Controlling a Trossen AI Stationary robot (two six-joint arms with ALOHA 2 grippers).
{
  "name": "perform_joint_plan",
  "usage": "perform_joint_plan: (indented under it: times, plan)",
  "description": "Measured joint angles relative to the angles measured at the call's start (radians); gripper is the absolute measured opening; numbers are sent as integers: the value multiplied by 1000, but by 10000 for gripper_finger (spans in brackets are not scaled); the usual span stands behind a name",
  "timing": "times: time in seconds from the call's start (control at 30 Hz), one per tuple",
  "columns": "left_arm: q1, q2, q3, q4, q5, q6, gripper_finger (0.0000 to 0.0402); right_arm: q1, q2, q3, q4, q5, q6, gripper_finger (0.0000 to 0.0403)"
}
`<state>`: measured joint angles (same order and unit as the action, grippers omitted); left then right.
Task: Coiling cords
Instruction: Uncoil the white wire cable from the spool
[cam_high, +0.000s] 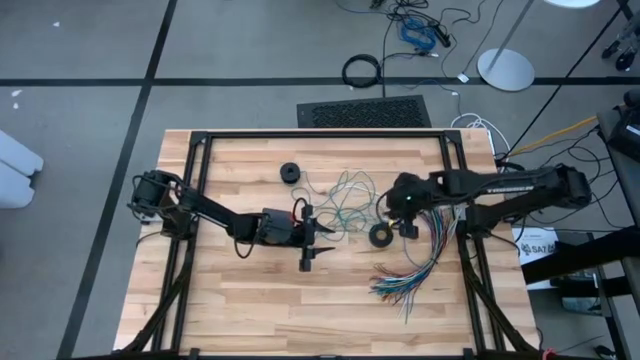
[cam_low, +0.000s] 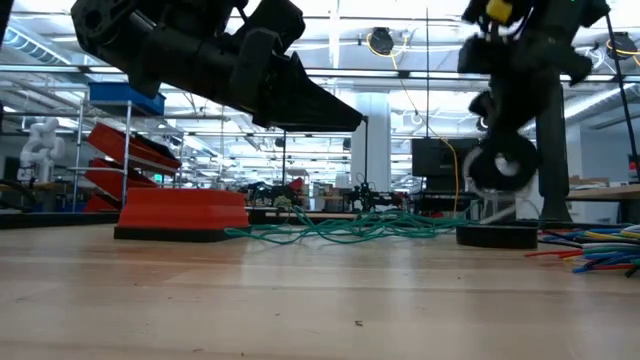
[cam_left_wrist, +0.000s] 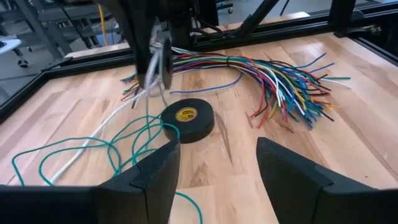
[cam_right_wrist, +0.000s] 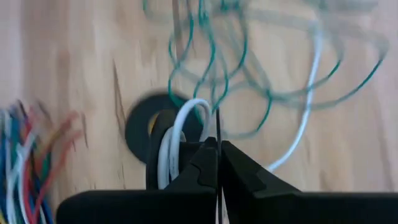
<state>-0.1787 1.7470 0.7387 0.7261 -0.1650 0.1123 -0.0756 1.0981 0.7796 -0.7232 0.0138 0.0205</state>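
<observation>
Teal-green cord (cam_high: 345, 200) lies in loose, tangled loops on the wooden table (cam_high: 250, 300), between the two arms and just beside the black ring of tape (cam_high: 381, 235); nothing about it looks coiled yet. The white cord (cam_right_wrist: 308, 118) trails through the same tangle, and near the right gripper (cam_right_wrist: 217, 146) a stretch of it stands up in a small loop. That gripper's fingers are pressed together, and they seem to pinch a thin strand at the tips, though I can't tell which cord. The left gripper (cam_high: 309, 250) hovers with its fingers spread wide, holding nothing, pointed toward the tape and the fan of coloured wires (cam_high: 415, 275).

I'd judge the job barely begun: both cords need gathering and winding. The tangle sprawls with no clear long axis; from above, it spreads roughly across the table's middle.
</observation>
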Motion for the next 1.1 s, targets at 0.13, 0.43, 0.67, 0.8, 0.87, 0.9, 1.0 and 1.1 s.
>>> perform_joint_plan:
  times: [0.13, 0.43, 0.67, 0.8, 0.87, 0.9, 1.0, 1.1]
  plan:
    - [0, 0, 0, -4, 0, 0, 219, 2, -81, 22, 50, -35, -12, 1]
    - [0, 0, 0, 3, 0, -2, 219, 48, -231, 27, 230, -144, -11, 1]
    - [16, 0, 0, 83, 0, -1, 219, 109, -234, 27, 327, -178, -55, 0]
    - [51, 0, 0, 186, 0, 9, 219, 113, -230, 27, 325, -177, -55, 0]
    - [75, -1, 0, 255, 1, 8, 219, 113, -228, 27, 319, -178, -52, 0]
    - [88, -1, 0, 289, 6, 6, 219, 114, -224, 27, 317, -179, -52, 0]
    - [130, -1, 19, 334, 67, -10, 219, 117, -203, 28, 316, -196, -46, 0]
    - [163, -1, 68, 293, 164, -53, 219, 124, -163, 28, 316, -198, -46, 0]
